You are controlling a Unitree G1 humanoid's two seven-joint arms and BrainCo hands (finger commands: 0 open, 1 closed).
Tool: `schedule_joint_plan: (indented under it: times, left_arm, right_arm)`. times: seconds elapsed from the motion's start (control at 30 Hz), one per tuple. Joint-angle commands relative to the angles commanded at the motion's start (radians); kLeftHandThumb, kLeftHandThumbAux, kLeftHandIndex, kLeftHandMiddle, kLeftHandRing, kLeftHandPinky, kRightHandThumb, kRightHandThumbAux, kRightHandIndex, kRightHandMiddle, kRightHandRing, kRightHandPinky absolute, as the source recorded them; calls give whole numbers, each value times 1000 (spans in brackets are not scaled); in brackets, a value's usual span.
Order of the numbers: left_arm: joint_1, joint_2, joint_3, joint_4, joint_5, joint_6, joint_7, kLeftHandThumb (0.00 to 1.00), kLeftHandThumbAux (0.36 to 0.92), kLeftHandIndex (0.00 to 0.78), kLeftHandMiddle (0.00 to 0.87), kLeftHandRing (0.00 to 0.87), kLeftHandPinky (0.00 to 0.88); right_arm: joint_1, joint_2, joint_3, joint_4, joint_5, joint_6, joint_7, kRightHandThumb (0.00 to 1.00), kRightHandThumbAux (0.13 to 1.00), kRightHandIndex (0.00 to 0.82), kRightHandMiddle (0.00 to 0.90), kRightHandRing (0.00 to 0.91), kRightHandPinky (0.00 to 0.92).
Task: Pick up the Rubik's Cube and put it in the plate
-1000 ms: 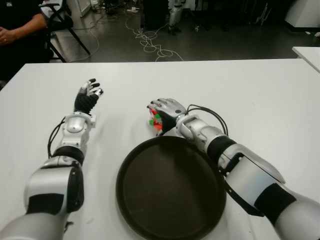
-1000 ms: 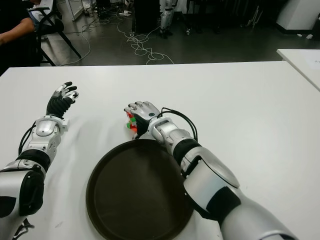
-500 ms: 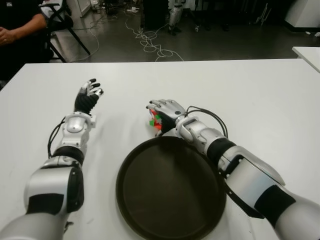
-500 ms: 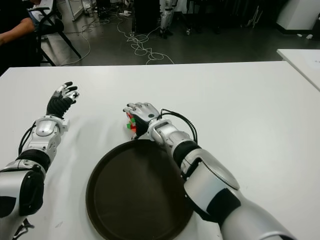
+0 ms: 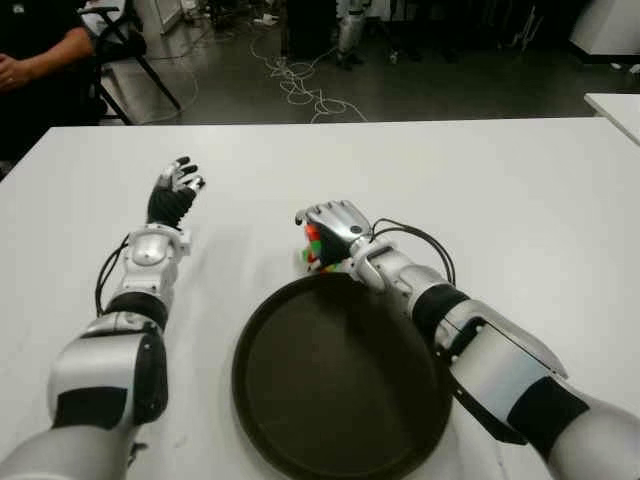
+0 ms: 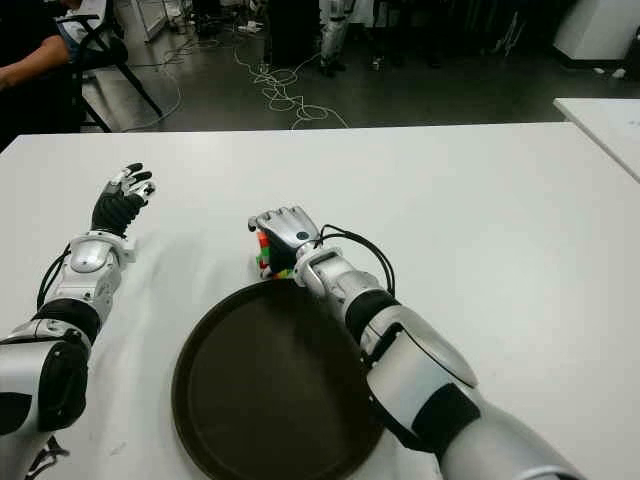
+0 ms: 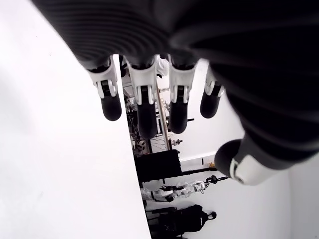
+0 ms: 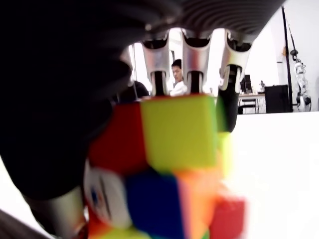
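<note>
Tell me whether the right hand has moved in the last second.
Yes, slightly. The right hand, closed on the Rubik's Cube, has drawn closer to the far rim of the plate; more of the cube now shows beneath the fingers.

A robotics lab is showing here: cables point(image 5: 300, 85) are trailing over the dark floor point(image 5: 420, 95) beyond the white table point(image 5: 520, 190), robot legs point(image 6: 333, 35) are standing at the back, and a person point(image 5: 35, 70) is sitting nearby.

Beyond the white table point(image 5: 500, 170), cables point(image 5: 300, 85) trail over a dark floor point(image 5: 450, 85) near a chair point(image 5: 120, 40).
</note>
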Motion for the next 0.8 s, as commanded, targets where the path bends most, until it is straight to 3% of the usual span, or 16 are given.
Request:
schedule_joint_plan:
  times: [0.27,0.8]
  left_arm:
    - [1,1,0,0,1,-3,2,152,590,88,169,144,105]
    - [1,3,-1,0,3,1,9,153,598,82,164,144,109]
  right_arm:
    - [0,1,1,4,-4,-3,-8,0,797,359,445,464,440]
    - [-3,1,1,8,-2,-2,11,0,741,285,361,416,400]
